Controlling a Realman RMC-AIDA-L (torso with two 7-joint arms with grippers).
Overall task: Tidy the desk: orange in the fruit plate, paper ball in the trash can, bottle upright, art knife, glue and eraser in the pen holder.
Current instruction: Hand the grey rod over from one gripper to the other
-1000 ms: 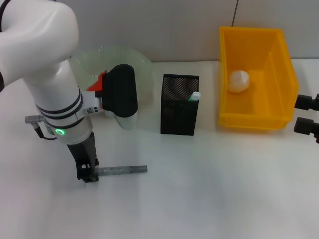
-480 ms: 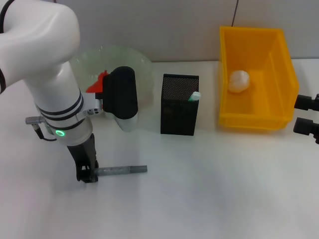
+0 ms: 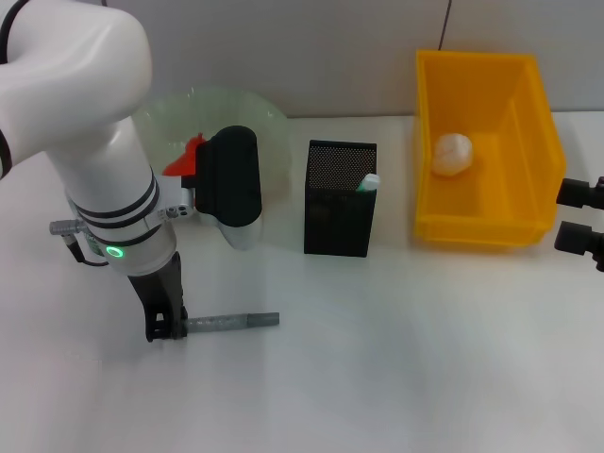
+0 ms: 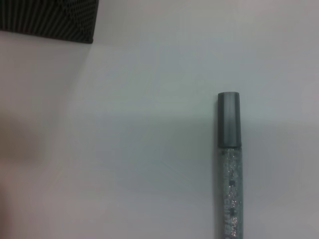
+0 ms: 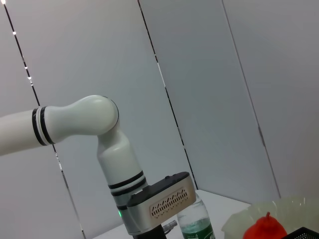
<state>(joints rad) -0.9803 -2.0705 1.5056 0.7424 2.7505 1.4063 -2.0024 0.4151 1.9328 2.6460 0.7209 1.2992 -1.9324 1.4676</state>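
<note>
A grey speckled art knife (image 3: pixel 231 322) lies flat on the white desk; its capped tip (image 4: pixel 229 119) shows in the left wrist view. My left gripper (image 3: pixel 165 327) is down at the knife's left end and closing on it. The black mesh pen holder (image 3: pixel 340 203) stands mid-desk with a green-and-white stick (image 3: pixel 368 182) inside. A paper ball (image 3: pixel 451 154) lies in the yellow trash can (image 3: pixel 481 226). An orange-red fruit (image 3: pixel 181 162) sits on the pale green fruit plate (image 3: pixel 269 118). The bottle (image 5: pixel 197 228) stands upright beside my left arm. My right gripper (image 3: pixel 578 215) is parked open at the right edge.
The black wrist camera housing (image 3: pixel 228 175) of the left arm covers part of the plate. Bare white desk stretches in front of the pen holder and the trash can. A grey panelled wall runs along the back.
The left arm has shifted very slightly; the art knife still lies in the same place. The right arm has not moved.
</note>
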